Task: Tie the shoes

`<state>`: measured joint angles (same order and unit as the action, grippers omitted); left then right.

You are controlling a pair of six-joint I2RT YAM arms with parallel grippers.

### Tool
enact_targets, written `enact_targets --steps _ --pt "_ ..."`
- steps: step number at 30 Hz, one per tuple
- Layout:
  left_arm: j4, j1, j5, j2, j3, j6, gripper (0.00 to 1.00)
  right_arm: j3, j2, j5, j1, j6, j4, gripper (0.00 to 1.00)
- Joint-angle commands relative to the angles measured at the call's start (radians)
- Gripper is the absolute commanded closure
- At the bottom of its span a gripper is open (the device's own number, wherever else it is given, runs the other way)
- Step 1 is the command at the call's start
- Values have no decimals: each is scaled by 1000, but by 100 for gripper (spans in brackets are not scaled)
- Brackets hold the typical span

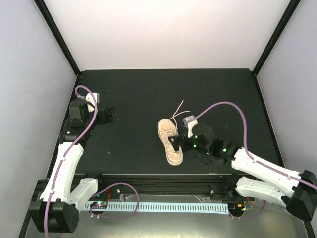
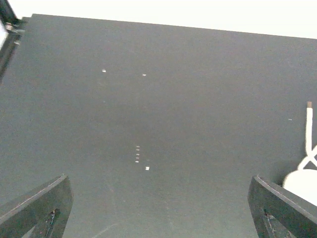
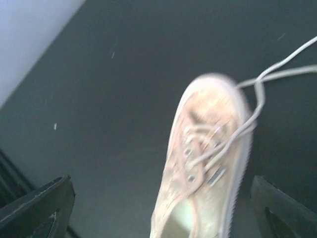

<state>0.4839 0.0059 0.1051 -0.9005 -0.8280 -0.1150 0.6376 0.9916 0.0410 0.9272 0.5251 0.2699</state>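
The beige-pink sneaker (image 1: 170, 142) lies on the black table top, toe toward the back. Its thin off-white laces (image 1: 179, 110) are loose and trail past the toe to the back right. My right gripper (image 1: 176, 144) is open at the shoe's right side near its middle. In the right wrist view the sneaker (image 3: 208, 163) lies between the wide-apart fingers (image 3: 42, 208), with the laces (image 3: 277, 69) running off to the right; my right gripper (image 3: 161, 218) holds nothing. My left gripper (image 1: 109, 115) is open and empty far to the left. The left wrist view shows a lace end (image 2: 309, 126) at its right edge.
The black table (image 1: 138, 94) is walled by pale panels with black corner posts at the back left (image 1: 57, 34) and back right (image 1: 275, 37). A metal rail with cables (image 1: 163, 206) runs along the near edge between the arm bases.
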Motion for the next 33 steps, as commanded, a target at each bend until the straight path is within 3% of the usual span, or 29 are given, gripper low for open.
enact_targets --steps 1,5,8,11,15,19,23,33 --pt "20 -21 180 8 -44 -73 1 117 -44 153 -117 4 165 0" --pt "6 -158 218 22 -36 -156 2 108 69 -66 -367 37 110 3" --pt "23 -271 223 14 -50 -158 2 122 200 -204 -451 74 30 11" --pt "61 -288 206 15 -68 -103 1 162 335 -299 -456 89 -39 19" --pt "69 -287 72 46 -50 -27 1 169 478 -469 -450 123 -139 30" --pt "45 -285 36 69 3 5 1 159 539 -499 -434 127 -171 33" --pt "21 -285 39 75 43 -6 1 158 583 -516 -430 128 -194 43" --pt "13 -287 95 65 76 -52 1 130 538 -546 -422 137 -182 96"
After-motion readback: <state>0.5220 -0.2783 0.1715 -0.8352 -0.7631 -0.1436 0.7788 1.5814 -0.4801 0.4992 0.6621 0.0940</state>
